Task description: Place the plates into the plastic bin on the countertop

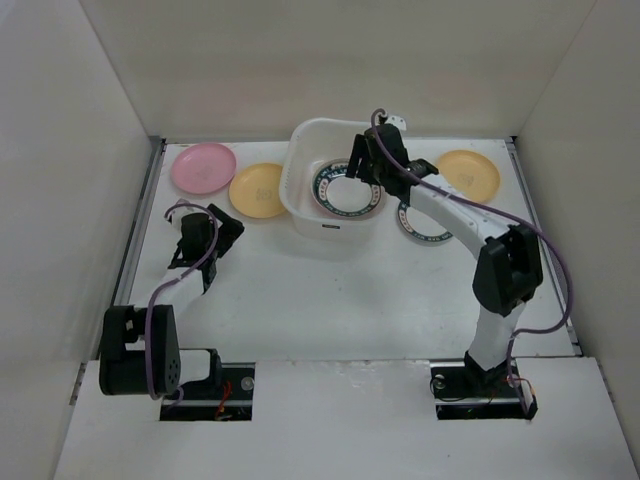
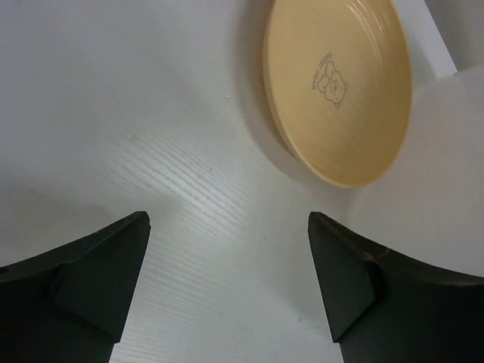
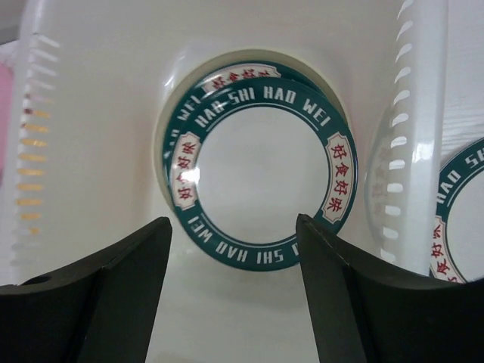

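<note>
The plastic bin (image 1: 300, 195) stands at the back middle of the countertop (image 1: 330, 290). A green-rimmed plate (image 1: 345, 190) lies in it, on top of a cream edge; in the right wrist view the plate (image 3: 257, 174) lies tilted. My right gripper (image 1: 362, 168) hovers open and empty over the bin (image 3: 412, 151), as its wrist view (image 3: 234, 227) shows. A second green-rimmed plate (image 1: 422, 225) lies right of the bin. A pink plate (image 1: 205, 167) and two yellow-orange plates (image 1: 258, 190) (image 1: 468, 175) lie on the countertop. My left gripper (image 1: 225, 238) is open and empty, short of the nearer yellow-orange plate (image 2: 340, 83).
White walls bound the countertop on the left, back and right. The right arm (image 1: 470, 225) reaches over the second green-rimmed plate (image 3: 461, 212). The bin's wall (image 2: 446, 151) stands just right of the yellow-orange plate.
</note>
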